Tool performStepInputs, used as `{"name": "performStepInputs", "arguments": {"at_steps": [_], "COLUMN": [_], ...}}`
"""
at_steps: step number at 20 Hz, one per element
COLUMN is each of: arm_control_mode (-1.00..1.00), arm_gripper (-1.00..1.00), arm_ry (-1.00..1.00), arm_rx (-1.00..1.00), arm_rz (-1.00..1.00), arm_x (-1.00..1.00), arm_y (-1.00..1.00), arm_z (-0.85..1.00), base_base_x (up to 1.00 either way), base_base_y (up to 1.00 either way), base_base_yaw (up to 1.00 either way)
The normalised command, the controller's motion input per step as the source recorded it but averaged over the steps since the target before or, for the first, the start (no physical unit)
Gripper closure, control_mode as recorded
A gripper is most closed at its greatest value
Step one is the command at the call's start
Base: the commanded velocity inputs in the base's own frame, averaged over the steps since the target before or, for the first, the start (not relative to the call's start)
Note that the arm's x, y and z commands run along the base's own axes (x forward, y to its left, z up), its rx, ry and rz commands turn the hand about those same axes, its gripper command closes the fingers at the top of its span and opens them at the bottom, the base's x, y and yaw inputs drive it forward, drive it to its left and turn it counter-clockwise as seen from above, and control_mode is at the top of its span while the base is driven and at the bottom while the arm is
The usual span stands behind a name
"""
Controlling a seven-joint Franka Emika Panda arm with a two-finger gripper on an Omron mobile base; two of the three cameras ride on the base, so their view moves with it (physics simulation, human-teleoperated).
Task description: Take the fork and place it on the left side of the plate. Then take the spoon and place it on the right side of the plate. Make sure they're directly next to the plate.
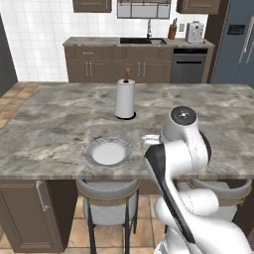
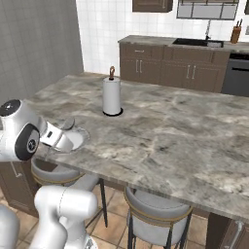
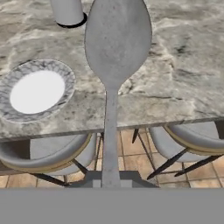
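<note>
Step in hand: the second half of the task, carrying the spoon (image 3: 116, 48) to the right side of the plate (image 3: 8, 107). In the hand view the spoon stands out from the gripper (image 3: 110, 183), bowl away from the hand, handle running down between the fingertips; the jaws are closed on that handle. The spoon is held above the marble counter (image 1: 59, 114), to the right of the plate and not yet resting on anything.

In the left base view the plate (image 1: 92, 158) sits near the front edge of the counter, with the paper towel roll (image 1: 125, 98) upright well behind it. A small pale tip shows just right of the plate by the arm; whether it is the spoon cannot be told. The fork cannot be made out beside the plate.

Judgement on the next move: lower the spoon to the counter just beside the plate's right rim, close against it but not on it, then release. Risk: setting it too far out
</note>
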Motion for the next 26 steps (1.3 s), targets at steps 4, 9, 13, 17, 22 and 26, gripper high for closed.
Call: {"name": "performStepInputs", "arguments": {"at_steps": [4,9,13,17,22,26], "arm_control_mode": [-1.0,-1.0,-1.0,-1.0,-1.0,-1.0], "arm_gripper": [1.0,1.0,1.0,1.0,1.0,1.0], "arm_ry": [0.29,0.16,-0.02,-0.03,0.0,-0.01], "arm_rx": [0.03,0.04,0.02,0.02,0.01,0.01], "arm_rz": [0.0,0.01,0.03,0.01,-0.01,-0.02], "arm_x": [0.94,0.46,0.05,0.22,0.4,0.39], "arm_y": [0.0,-0.09,-0.14,-0.05,0.0,0.0], "arm_z": [-0.84,-0.64,-0.33,-0.17,-0.26,-0.3], "base_base_x": [0.0,0.0,0.0,0.0,0.0,0.0], "base_base_y": [0.0,0.0,0.0,0.0,0.0,0.0], "base_base_yaw": [0.0,0.0,0.0,0.0,0.0,0.0]}}
